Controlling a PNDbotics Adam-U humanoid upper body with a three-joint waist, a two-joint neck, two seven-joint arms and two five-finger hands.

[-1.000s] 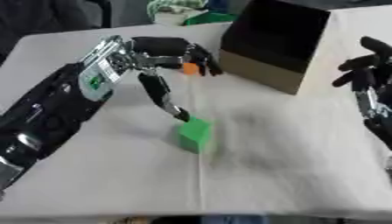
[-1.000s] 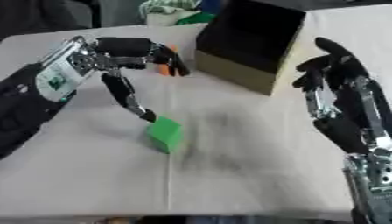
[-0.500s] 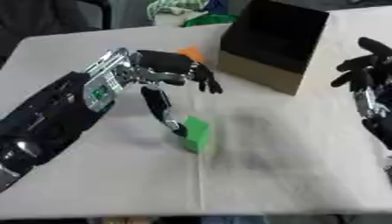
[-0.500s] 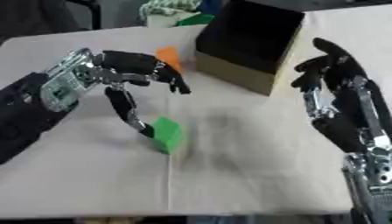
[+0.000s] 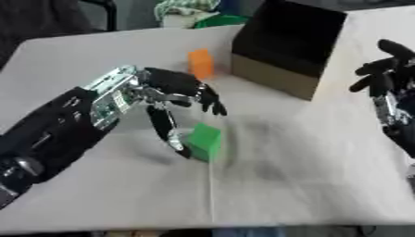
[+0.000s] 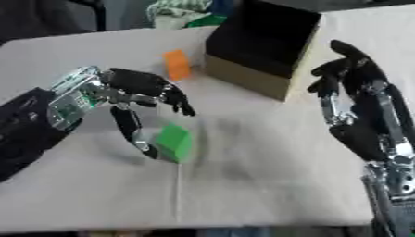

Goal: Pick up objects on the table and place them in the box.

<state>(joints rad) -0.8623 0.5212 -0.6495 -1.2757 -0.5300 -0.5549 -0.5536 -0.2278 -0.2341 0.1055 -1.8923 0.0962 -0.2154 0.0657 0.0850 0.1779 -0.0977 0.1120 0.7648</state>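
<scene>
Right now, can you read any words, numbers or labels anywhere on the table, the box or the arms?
No text can be read.
Left arm: a green patch near the left hand may carry marks, too blurred to read.
Box, green block, orange block: no markings show.

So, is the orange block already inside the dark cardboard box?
No, the orange block stands on the table beside the dark cardboard box.

Black arms; left hand [image 5: 162, 88] silver wrist with green patch; right hand [image 6: 356, 106] black with silver metal links.
</scene>
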